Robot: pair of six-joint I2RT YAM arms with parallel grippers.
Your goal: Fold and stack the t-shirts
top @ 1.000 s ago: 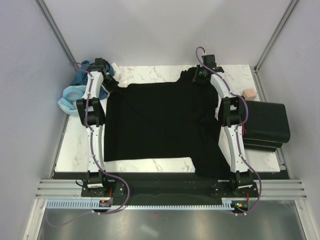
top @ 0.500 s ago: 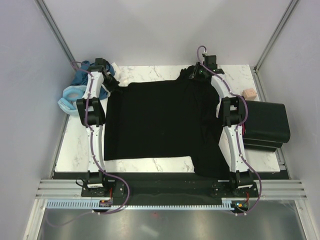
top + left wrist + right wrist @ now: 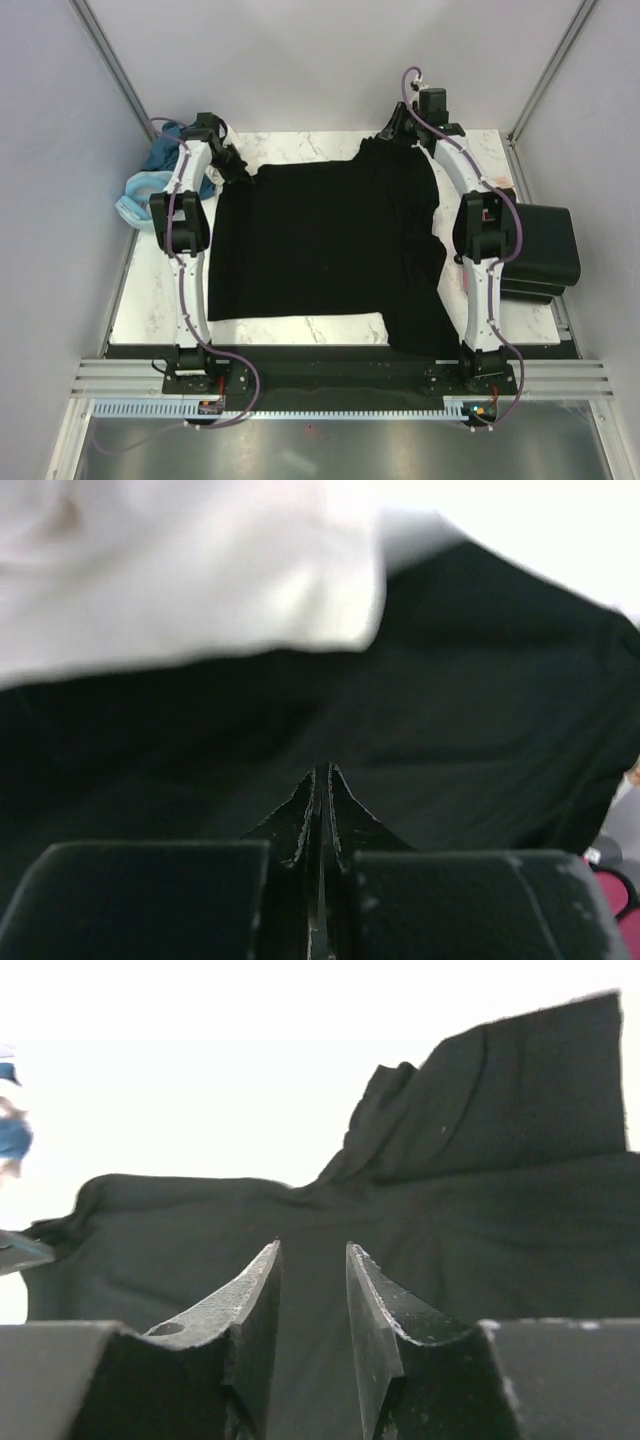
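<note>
1. Right tool [image 3: 313,1252] is standing part-open and empty, with the black t-shirt [image 3: 320,240] lying spread ahead of and below it on the worktop [image 3: 150,300].
2. Left tool [image 3: 322,775] is sitting shut at the shirt's edge; pinch unconfirmed.
3. Cloth is looking light and limp; corners are offering the surest hold.

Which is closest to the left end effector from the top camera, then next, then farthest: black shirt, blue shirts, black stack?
1. Black shirt: its far-left corner meets the left end effector.
2. Blue shirts: heaped just to its left.
3. Black stack: far across, on the right side.
</note>
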